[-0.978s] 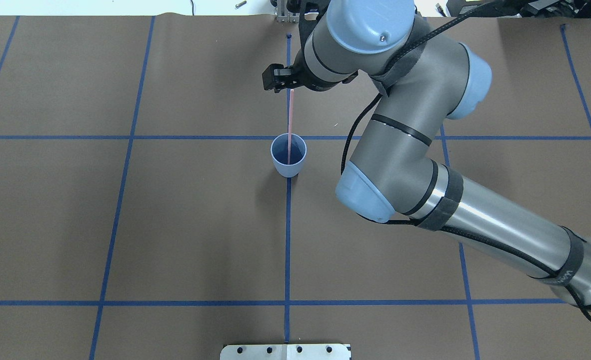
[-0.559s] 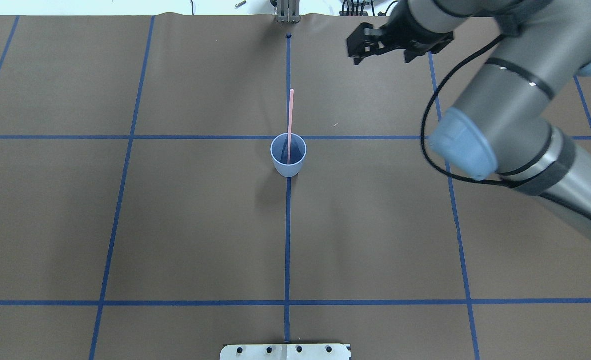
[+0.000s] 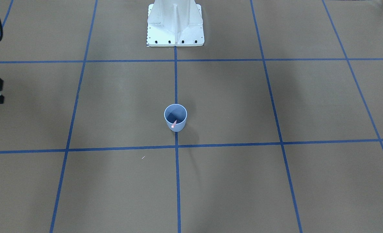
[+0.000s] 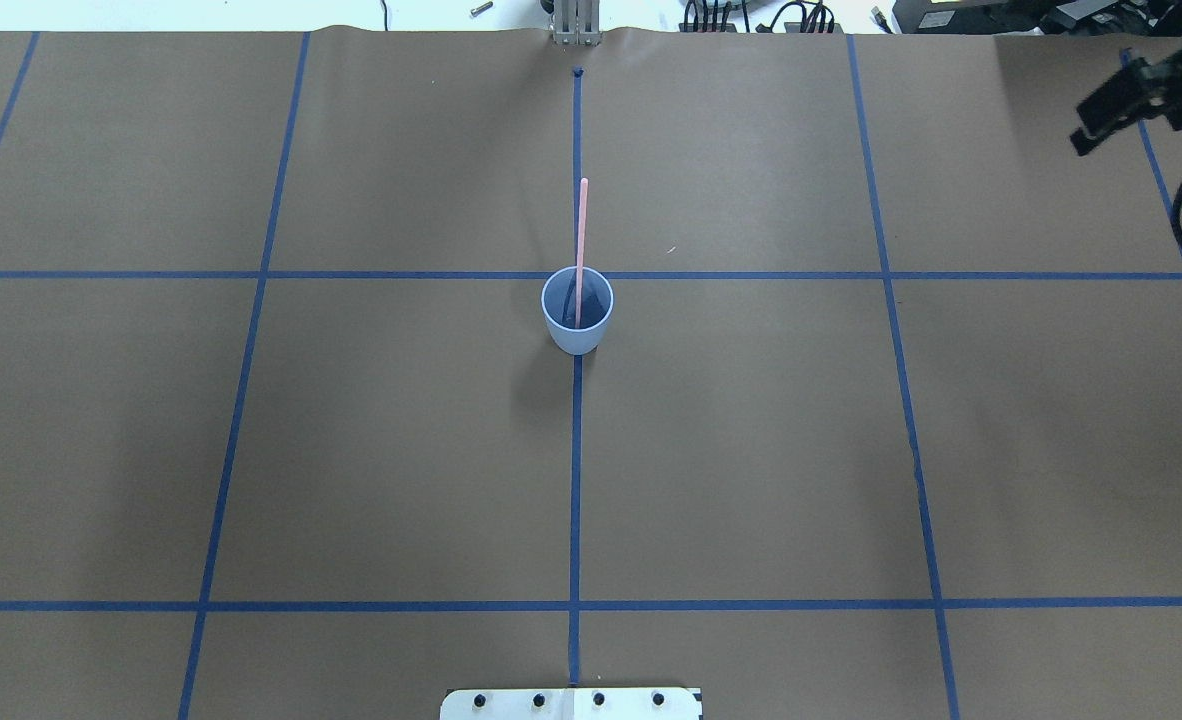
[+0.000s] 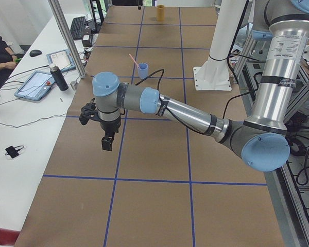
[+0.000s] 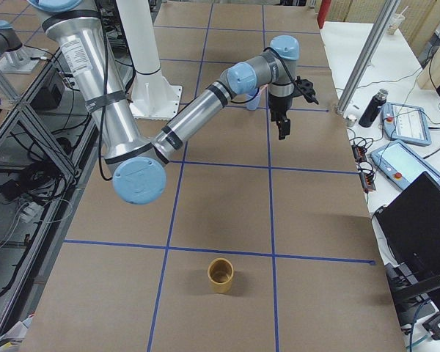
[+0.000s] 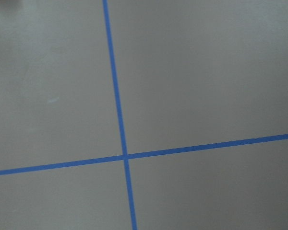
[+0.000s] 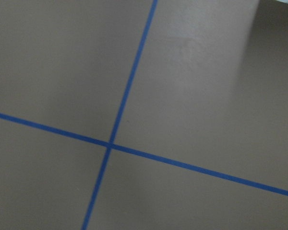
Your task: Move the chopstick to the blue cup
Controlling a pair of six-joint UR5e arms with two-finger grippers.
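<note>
Right tool (image 4: 1101, 112) farther from blue cup (image 4: 577, 340)

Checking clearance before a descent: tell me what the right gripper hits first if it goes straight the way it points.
The right gripper points straight down, so it would meet the brown table paper first, likely near a blue tape crossing. Nothing else shows below it; the blue cup stands aside.

Pink chopstick (image 4: 582, 230), pale blue cup (image 4: 577, 343), brown blue-gridded table (image 4: 401, 450).
</note>
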